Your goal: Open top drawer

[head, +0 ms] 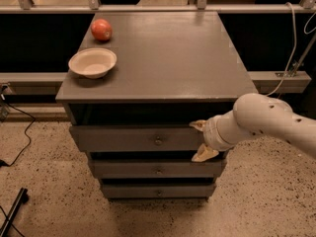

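Observation:
The top drawer [133, 138] is the widest grey front of three, just under the cabinet top, with a small round brass knob [158, 141] mid-front. A dark gap shows above its front. My gripper [201, 140] is at the drawer front's right end, to the right of the knob. It is open: one fingertip lies at the front's top edge and the other at its bottom edge. The white arm reaches in from the right.
Two shorter grey drawers [158, 169] sit below. On the cabinet top [168, 58] are a white bowl [92, 62] and a red apple [101, 29] at the back left. Cables lie on the speckled floor [39, 181] at left; a dark ledge and railing stand behind.

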### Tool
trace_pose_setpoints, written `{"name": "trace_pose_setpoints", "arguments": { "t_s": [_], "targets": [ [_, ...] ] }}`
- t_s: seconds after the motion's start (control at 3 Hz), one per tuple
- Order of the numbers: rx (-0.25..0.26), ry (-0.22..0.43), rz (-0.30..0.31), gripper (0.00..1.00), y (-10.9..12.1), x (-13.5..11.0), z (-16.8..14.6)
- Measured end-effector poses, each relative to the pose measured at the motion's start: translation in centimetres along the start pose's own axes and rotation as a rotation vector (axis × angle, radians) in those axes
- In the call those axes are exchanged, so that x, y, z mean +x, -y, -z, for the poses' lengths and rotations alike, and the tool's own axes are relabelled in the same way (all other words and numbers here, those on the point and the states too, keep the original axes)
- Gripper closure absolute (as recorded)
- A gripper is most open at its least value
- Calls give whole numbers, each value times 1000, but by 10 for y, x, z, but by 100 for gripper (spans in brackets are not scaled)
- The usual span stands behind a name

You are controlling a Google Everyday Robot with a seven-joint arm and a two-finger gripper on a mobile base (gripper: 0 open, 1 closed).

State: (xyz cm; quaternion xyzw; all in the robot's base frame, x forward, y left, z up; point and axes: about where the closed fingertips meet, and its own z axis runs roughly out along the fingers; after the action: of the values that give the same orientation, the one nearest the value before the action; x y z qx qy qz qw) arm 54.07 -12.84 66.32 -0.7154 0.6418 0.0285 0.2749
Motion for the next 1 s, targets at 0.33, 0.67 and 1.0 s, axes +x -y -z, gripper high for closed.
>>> {"name": "trace_pose_setpoints", "arguments": {
  "t_s": [0.33,0.67,1.0],
  "targets": [
    [-9,2,4,36,-11,-2,6],
    [13,5,11,31,-16,-6,21],
    [64,5,15,18,-7,-12,35]
  ]
}}
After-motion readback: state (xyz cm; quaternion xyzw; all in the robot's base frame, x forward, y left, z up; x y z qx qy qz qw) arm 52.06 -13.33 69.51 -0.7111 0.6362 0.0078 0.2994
